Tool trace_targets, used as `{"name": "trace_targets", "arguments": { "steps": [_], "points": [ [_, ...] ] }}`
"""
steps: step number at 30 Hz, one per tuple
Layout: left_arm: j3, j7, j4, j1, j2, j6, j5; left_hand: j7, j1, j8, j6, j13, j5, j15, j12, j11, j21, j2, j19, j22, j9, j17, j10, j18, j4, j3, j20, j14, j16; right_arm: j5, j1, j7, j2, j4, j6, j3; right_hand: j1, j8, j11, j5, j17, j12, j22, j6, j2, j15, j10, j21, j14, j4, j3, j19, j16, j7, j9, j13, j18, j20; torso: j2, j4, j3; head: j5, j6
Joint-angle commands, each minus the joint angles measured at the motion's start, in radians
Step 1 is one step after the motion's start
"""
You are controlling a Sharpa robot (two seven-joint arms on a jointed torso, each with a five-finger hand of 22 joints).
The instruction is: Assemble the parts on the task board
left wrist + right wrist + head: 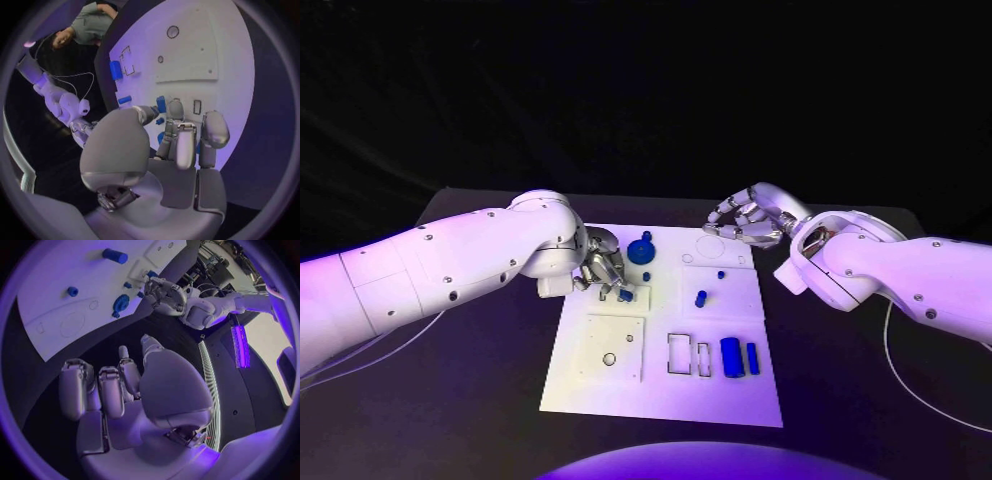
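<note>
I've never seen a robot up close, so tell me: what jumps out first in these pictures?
Two white arms reach in over a black table, each ending in a silver hand. The left hand hangs fingers-down over small blue parts at the left edge of the white task board; the right hand hovers by its far right corner. Two blue cylinders lie nearer the robot.

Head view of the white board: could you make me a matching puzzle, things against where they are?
Things:
1 left hand
2 right hand
3 round blue part
4 two blue cylinders

Places:
a lying on the board, near right
b above the board's far right corner
c at the board's left edge, fingers down
d on the board, far middle

Pairs: 1-c, 2-b, 3-d, 4-a
</note>
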Motion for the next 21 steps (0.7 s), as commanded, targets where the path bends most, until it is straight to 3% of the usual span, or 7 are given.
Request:
{"name": "trace_targets", "arguments": {
  "steps": [1, 11, 21],
  "points": [
    [0.002, 0.038, 0.027, 0.001, -0.016, -0.087, -0.039, -0.007, -0.001, 0.004, 0.009, 0.004, 0.003, -0.007, 0.005, -0.02, 0.006, -0.015, 0.01, 0.011, 0.101, 0.068, 0.03, -0.019, -0.166, 0.171, -0.002, 0.04, 0.004, -0.007, -0.001, 0.001, -0.002, 0.0, 0.008, 0.0, -0.001, 0.005, -0.001, 0.016, 0.135, -0.003, 0.137, -0.007, 0.003, -0.009, -0.005, -0.006, 0.075, -0.001, -0.006, -0.005, -0.007, 0.001, -0.001, -0.001, 0.014, -0.001, -0.001, 0.0017, -0.0018, 0.0, -0.001],
    [-0.001, 0.065, 0.073, -0.008, -0.055, -0.147, -0.138, -0.011, -0.009, 0.006, 0.023, 0.011, 0.005, -0.012, 0.011, -0.025, 0.018, -0.041, 0.029, 0.036, 0.108, 0.085, 0.049, -0.023, -0.185, 0.206, -0.007, 0.048, 0.011, -0.007, -0.001, 0.002, -0.005, -0.001, 0.001, 0.0, -0.008, 0.009, -0.001, 0.004, 0.135, -0.002, 0.137, -0.008, 0.001, -0.009, -0.004, -0.006, 0.075, 0.0, -0.012, -0.005, -0.007, 0.001, -0.002, 0.0, 0.014, -0.001, -0.001, 0.0028, -0.0027, 0.002, -0.003],
    [-0.003, 0.05, 0.076, -0.023, -0.05, -0.14, -0.175, -0.015, -0.016, 0.007, 0.036, 0.028, 0.011, -0.017, 0.025, -0.029, 0.026, -0.059, 0.043, 0.053, 0.112, 0.096, 0.072, -0.027, -0.195, 0.227, -0.012, 0.054, 0.015, -0.007, -0.003, 0.006, -0.004, -0.002, -0.002, 0.0, -0.011, 0.01, -0.001, -0.001, 0.136, -0.002, 0.137, -0.009, -0.001, -0.009, -0.004, -0.007, 0.075, 0.0, -0.015, -0.005, -0.007, 0.0, -0.002, 0.0, 0.014, -0.001, -0.001, 0.0002, -0.0031, 0.007, -0.003]
  ]
}}
